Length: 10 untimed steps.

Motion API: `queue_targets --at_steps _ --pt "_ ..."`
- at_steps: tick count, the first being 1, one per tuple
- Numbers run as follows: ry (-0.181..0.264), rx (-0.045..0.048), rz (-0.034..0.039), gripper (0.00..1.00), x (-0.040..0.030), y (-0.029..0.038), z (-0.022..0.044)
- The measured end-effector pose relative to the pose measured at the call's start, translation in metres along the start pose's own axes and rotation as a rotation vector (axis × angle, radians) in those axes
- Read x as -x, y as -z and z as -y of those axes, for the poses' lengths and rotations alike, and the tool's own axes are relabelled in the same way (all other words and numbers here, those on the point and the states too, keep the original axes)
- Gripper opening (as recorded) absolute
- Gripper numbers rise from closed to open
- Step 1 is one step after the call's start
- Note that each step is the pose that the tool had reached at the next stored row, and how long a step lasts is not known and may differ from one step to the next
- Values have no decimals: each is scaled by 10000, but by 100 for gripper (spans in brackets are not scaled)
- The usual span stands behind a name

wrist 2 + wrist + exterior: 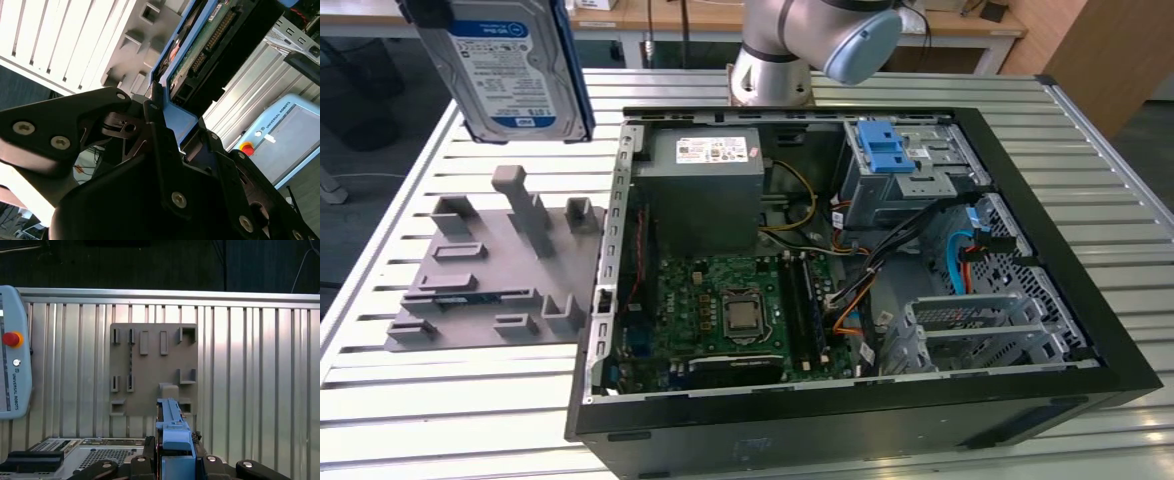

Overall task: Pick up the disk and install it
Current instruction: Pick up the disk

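Note:
The disk (pixel 515 72), a silver drive with a white-and-blue label and blue side rails, hangs high in the air at the exterior view's upper left, above the grey holder plate (pixel 494 270). In the second wrist view my gripper (pixel 167 125) is shut on the disk's blue rail (pixel 176 116), and the disk's green circuit board (pixel 200 45) faces the camera. In the first wrist view the disk's blue edge (pixel 172 430) stands up between my black fingers (pixel 148 460), straight above the holder plate (pixel 152 370).
An open computer case (pixel 1067 330) lies on the slatted metal table (pixel 480 400) at the exterior view's right. It has a drive cage with a blue clip (pixel 887 145) at its far end, loose cables and a motherboard (pixel 734 310). A teach pendant (pixel 12 370) lies on the table.

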State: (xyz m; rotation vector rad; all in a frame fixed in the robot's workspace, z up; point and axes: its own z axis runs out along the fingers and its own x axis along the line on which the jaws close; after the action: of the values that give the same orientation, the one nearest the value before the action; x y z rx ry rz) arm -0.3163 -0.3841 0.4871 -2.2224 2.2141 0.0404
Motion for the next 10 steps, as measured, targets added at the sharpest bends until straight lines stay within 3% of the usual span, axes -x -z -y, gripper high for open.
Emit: queue_targets --at_steps 10 --pt "-16 0 0 36 -55 4 150"
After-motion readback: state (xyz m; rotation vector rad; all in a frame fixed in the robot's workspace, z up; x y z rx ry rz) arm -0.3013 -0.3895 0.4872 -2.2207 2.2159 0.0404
